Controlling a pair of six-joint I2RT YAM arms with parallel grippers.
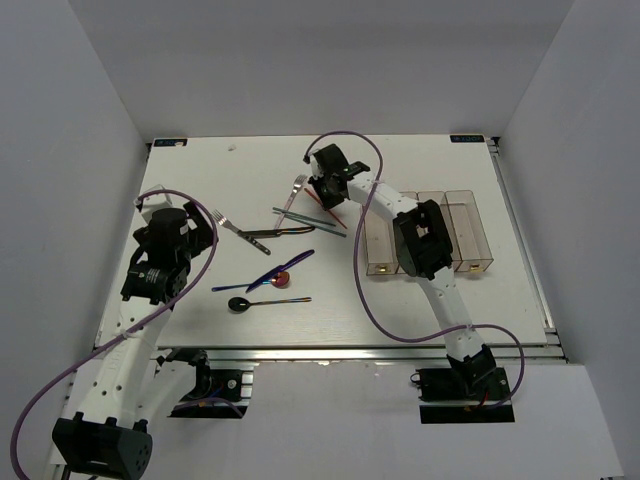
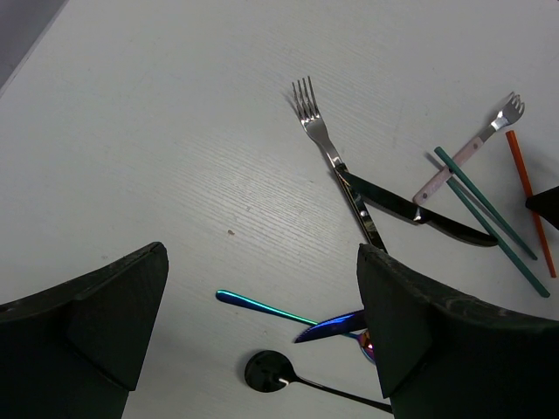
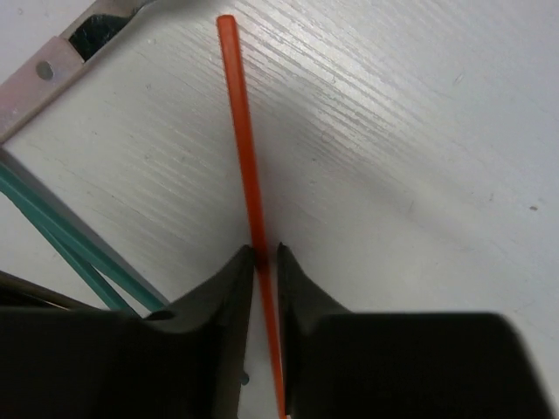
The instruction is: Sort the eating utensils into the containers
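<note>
Two teal chopsticks (image 3: 52,218) and a pale-handled fork (image 3: 39,74) lie just left of the orange chopstick (image 3: 244,131), which the right gripper (image 3: 265,255) pinches. The containers (image 1: 470,230) stand to its right, their tags (image 1: 478,266) too small to read. The left gripper (image 2: 260,262) hangs spread, well left of it.

Matt table (image 1: 450,300) with fine wood grain, smooth orange chopstick (image 3: 245,148), shiny metal fork (image 2: 324,141), iridescent knife (image 2: 330,326), clear plastic bins (image 1: 478,232).

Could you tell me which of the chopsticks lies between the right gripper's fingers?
The orange chopstick: it runs between the fingers of the right gripper, while the teal chopsticks lie off to one side.
</note>
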